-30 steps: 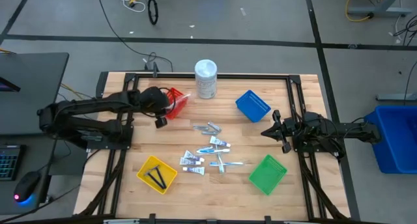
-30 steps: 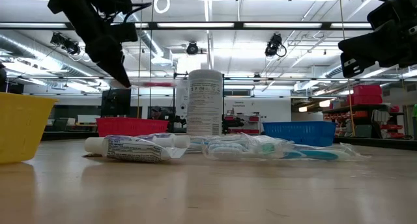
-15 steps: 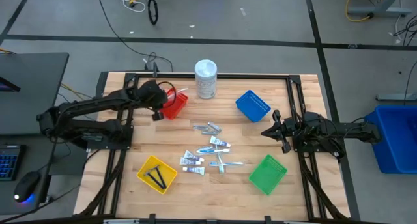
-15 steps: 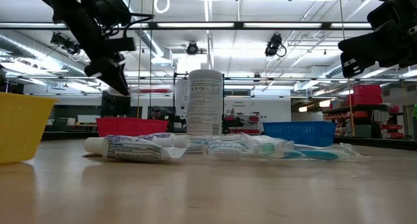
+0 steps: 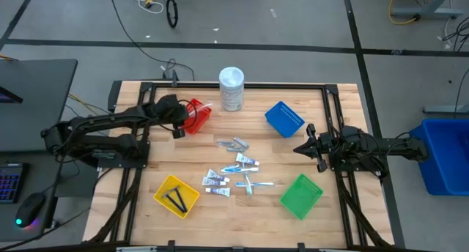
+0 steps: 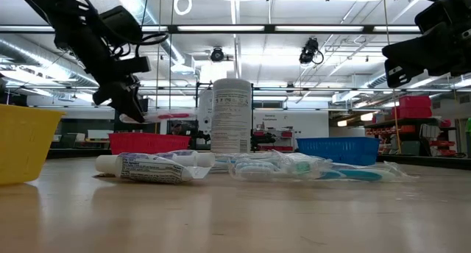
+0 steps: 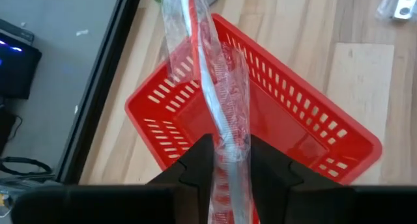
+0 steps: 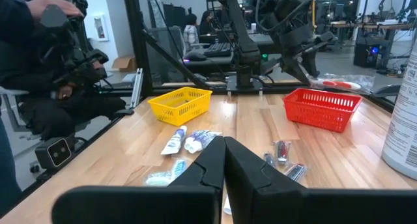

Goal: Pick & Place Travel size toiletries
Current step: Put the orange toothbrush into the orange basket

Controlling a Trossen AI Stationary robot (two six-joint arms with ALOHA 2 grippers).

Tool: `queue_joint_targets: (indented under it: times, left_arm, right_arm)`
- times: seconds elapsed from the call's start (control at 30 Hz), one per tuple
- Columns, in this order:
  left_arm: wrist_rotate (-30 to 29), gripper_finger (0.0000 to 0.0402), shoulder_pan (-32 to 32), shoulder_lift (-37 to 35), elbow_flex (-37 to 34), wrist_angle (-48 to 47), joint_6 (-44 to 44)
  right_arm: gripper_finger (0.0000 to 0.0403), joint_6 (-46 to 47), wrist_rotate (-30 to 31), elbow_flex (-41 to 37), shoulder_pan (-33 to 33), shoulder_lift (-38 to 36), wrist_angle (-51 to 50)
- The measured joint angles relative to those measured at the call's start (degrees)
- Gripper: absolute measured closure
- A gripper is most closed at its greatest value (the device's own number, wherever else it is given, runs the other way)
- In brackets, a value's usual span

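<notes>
- Near the table's far left corner, the left gripper (image 5: 176, 127) hangs over the red basket (image 5: 196, 117), pinching a clear-wrapped toothbrush (image 7: 218, 100).
- Mid-table, the remaining toiletries (image 5: 233, 171) lie scattered.
- By the right edge, the right gripper (image 5: 306, 146) waits, fingers pressed together.

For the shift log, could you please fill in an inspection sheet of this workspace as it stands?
Surface: wooden table, bare apart from the items below.
Job's things: loose toiletries heaped mid-table; wrapped toothbrush held above the red basket; two black pieces in the yellow basket.
Clutter: white container; blue basket and green basket, contents not discernible.
Grippers: left gripper shut on the toothbrush over the red basket; right gripper waits at the table's right side, shut.
Cables: loose cables on the floor behind the table.
Surroundings: person seated beyond the table; blue bin at right.
</notes>
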Motion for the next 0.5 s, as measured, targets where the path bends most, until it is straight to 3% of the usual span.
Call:
queue_joint_targets:
  times: [0.33,0.5]
  left_arm:
    - [-0.7,0.0305,0.8,0.3,-1.7,2.7,1.6]
    - [0.0,0.0264,0.8,0.3,-1.7,2.3,1.2]
  right_arm:
    - [0.0389,0.0,0.0,0.0,0.0,0.0,0.0]
    - [0.039,0.0,0.0,0.0,0.0,0.0,0.0]
